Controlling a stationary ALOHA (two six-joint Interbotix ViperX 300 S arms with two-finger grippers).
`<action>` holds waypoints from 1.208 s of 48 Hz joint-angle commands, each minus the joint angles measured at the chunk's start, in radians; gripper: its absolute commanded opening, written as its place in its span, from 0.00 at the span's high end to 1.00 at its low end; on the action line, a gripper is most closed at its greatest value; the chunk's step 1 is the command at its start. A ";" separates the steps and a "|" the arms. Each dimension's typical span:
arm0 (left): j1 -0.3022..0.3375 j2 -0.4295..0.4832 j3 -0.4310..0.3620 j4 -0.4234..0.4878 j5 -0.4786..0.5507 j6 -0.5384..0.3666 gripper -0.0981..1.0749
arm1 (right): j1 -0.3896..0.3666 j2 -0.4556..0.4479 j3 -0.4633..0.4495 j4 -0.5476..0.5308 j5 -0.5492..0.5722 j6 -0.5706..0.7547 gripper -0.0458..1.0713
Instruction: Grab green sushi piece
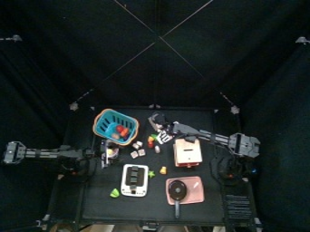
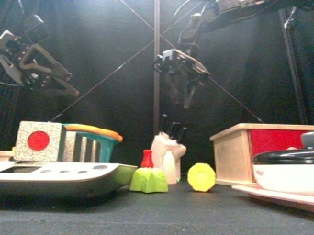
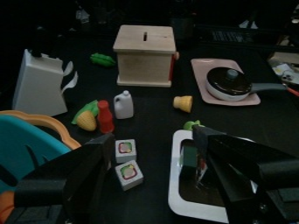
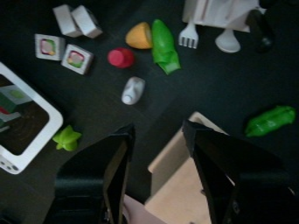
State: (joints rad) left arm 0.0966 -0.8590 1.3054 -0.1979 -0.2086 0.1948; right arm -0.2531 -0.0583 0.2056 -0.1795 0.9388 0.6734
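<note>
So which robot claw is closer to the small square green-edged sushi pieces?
Left. The left gripper hovers open close by the green-edged sushi pieces; the right gripper hangs open, high over the table's middle, farther away.

Two square sushi pieces lie flat, side by side and touching, just beside the white scale's corner. The green sushi piece, white-rimmed with a green-ringed centre, lies farther from that scale's corner than its neighbour. Neither is held.

A wooden box stands beside a pan on its pink tray.
</note>
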 commanded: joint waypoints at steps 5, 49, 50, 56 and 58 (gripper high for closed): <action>-0.003 0.002 -0.012 0.006 0.005 0.002 0.04 | 0.077 -0.140 0.184 -0.109 -0.310 0.051 0.21; -0.141 0.147 -0.051 -0.091 -0.021 -0.006 0.04 | 0.173 -0.284 0.609 -0.522 -1.155 0.049 0.21; -0.141 0.147 -0.051 -0.092 -0.021 -0.006 0.04 | 0.173 -0.285 0.606 -0.518 -1.155 0.049 0.21; -0.141 0.149 -0.052 -0.095 -0.023 -0.006 0.04 | 0.173 -0.322 0.595 -0.471 -1.149 0.052 0.21; -0.141 0.152 -0.052 -0.103 -0.023 -0.006 0.04 | 0.173 -0.334 0.604 -0.456 -1.149 0.049 0.21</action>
State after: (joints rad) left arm -0.0430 -0.7133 1.2824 -0.2915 -0.2209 0.1887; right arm -0.0782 -0.3421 0.8222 -0.6673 -0.2071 0.7286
